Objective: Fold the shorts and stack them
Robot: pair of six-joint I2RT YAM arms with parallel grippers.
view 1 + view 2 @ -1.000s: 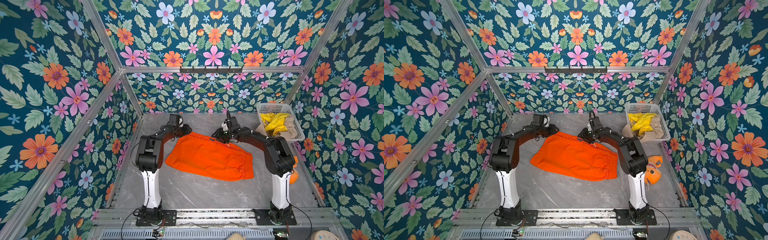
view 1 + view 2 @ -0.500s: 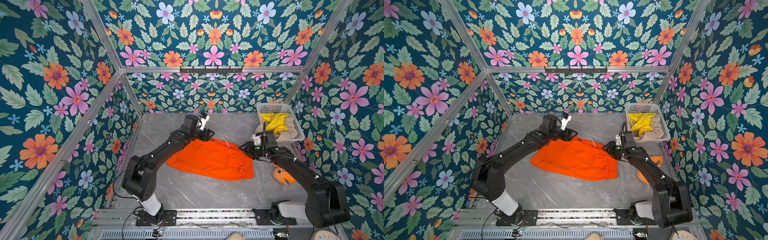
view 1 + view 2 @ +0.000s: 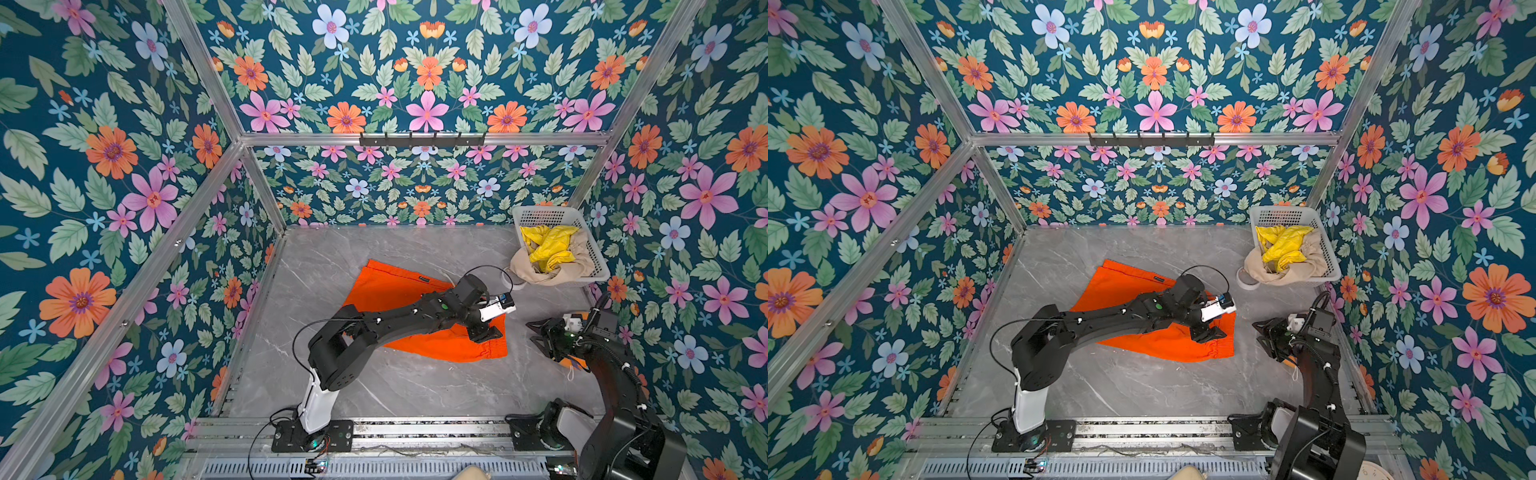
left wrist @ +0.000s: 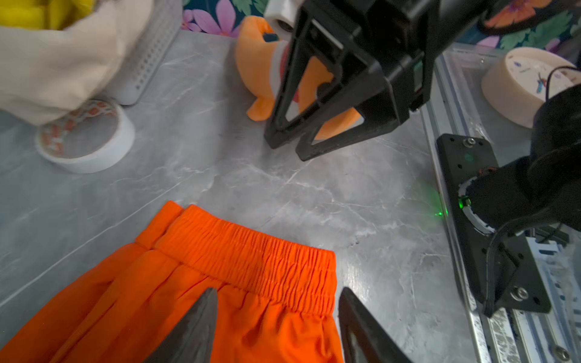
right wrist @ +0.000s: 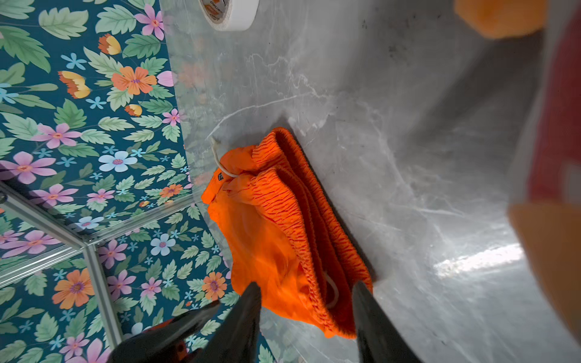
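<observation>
The bright orange soft fabric shorts [image 3: 395, 286] [image 3: 1125, 286] lie flat mid-desk [image 3: 395, 382], folded lengthwise with the layers stacked; their gathered elastic waistband [image 4: 251, 251] faces the right side, the hems toward the far left; a white drawstring [image 5: 217, 154] trails from the waist; the crumpled bright yellow shorts [image 3: 548, 245] [image 3: 1283, 245] sit bunched atop the beige fabric shorts [image 3: 523, 266] [image 3: 1258, 264], which spill over the near rim of the white perforated plastic basket [image 3: 540, 210] in the far right corner.
</observation>
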